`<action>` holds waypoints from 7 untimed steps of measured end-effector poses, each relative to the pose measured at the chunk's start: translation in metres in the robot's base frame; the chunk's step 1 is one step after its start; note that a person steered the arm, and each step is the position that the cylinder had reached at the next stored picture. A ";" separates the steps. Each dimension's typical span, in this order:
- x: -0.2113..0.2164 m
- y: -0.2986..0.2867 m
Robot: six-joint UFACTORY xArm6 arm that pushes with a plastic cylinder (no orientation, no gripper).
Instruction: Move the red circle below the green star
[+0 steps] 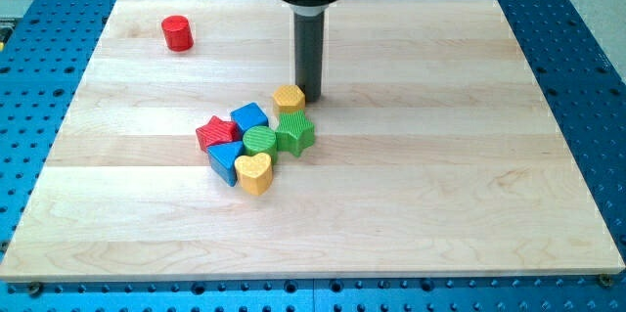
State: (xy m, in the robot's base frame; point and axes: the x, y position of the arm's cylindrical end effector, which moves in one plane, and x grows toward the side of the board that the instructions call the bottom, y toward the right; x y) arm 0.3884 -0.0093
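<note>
The red circle [177, 32], a short red cylinder, stands alone near the board's top left corner. The green star [294, 133] sits at the right side of a tight cluster near the board's middle. My tip [311, 96] rests on the board just right of the yellow hexagon [289, 98], above the green star and far to the right of the red circle. The rod rises straight up from it to the view's top.
The cluster also holds a red star [216, 134], a blue cube [249, 117], a green circle [259, 140], a blue block [226, 161] and a yellow heart [255, 172]. The wooden board [469, 204] lies on a blue perforated table [577, 19].
</note>
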 end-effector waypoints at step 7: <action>-0.071 -0.252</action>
State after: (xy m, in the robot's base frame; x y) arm 0.3177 -0.2610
